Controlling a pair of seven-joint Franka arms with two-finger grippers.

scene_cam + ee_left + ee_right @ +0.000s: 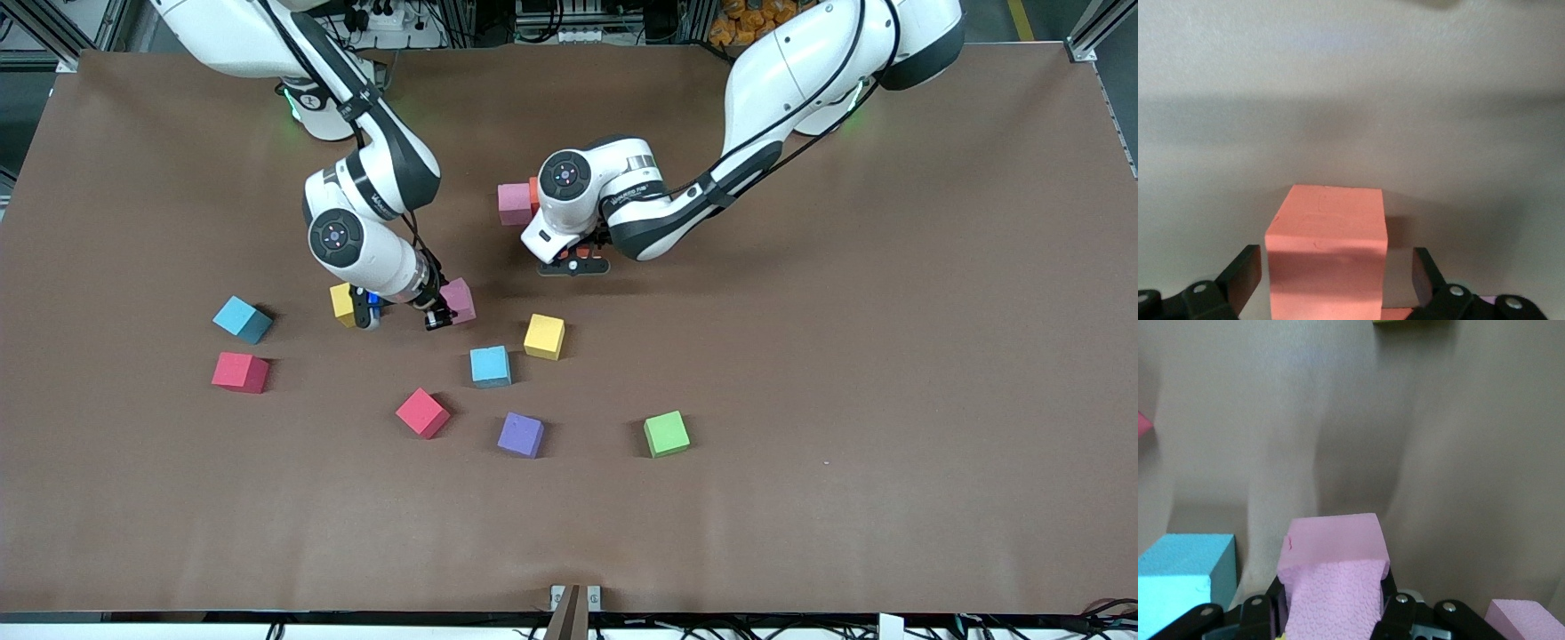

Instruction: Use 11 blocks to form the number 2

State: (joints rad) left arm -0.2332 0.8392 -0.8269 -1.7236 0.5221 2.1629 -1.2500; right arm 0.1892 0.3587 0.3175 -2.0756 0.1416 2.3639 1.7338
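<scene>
My left gripper stands open over the middle of the table and straddles an orange block without touching it; both fingers stand clear of its sides. Beside it sit a pink block and another orange block, side by side. My right gripper is shut on a second pink block, which also shows in the lower middle of the right wrist view. No number 2 shape shows in any view.
Loose blocks lie nearer the front camera: light blue, red, yellow, light blue, yellow, red, purple, green. The brown table is bare toward the left arm's end.
</scene>
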